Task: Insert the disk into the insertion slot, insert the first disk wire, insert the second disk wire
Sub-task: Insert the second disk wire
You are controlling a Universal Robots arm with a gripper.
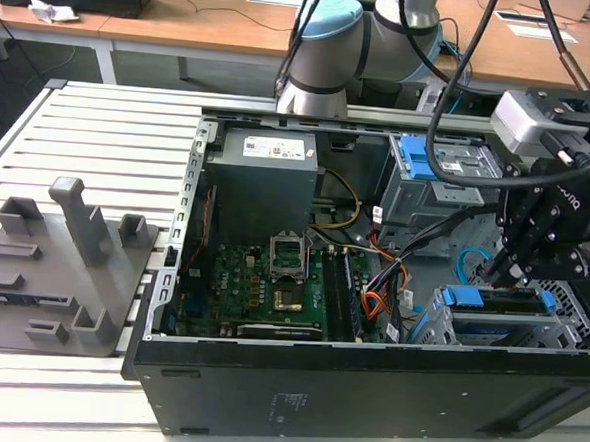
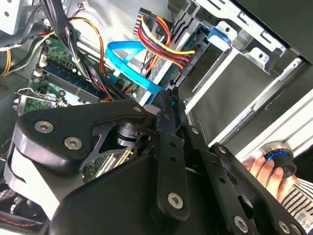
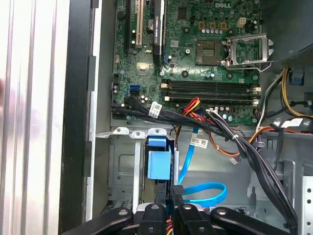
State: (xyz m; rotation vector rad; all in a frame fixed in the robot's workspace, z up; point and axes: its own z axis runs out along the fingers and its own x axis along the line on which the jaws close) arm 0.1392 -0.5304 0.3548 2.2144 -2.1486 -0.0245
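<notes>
Inside the open computer case, the pincer [image 1: 500,266] hangs pressed together just above the disk [image 1: 500,302], which already sits in the insertion slot [image 1: 429,324], beside the looping second disk wire [image 3: 205,192].

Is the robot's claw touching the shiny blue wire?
Cannot tell. In the first wrist view the gripper meets the second disk wire at its near end, but contact isn't plainly visible.

Even overhead room light, soft shadows inside the open black computer case [image 1: 365,386]. The ribbed aluminium desk [image 1: 110,130] glares pale. In the second wrist view, the black claw [image 2: 168,105] looms sharp up close.
</notes>
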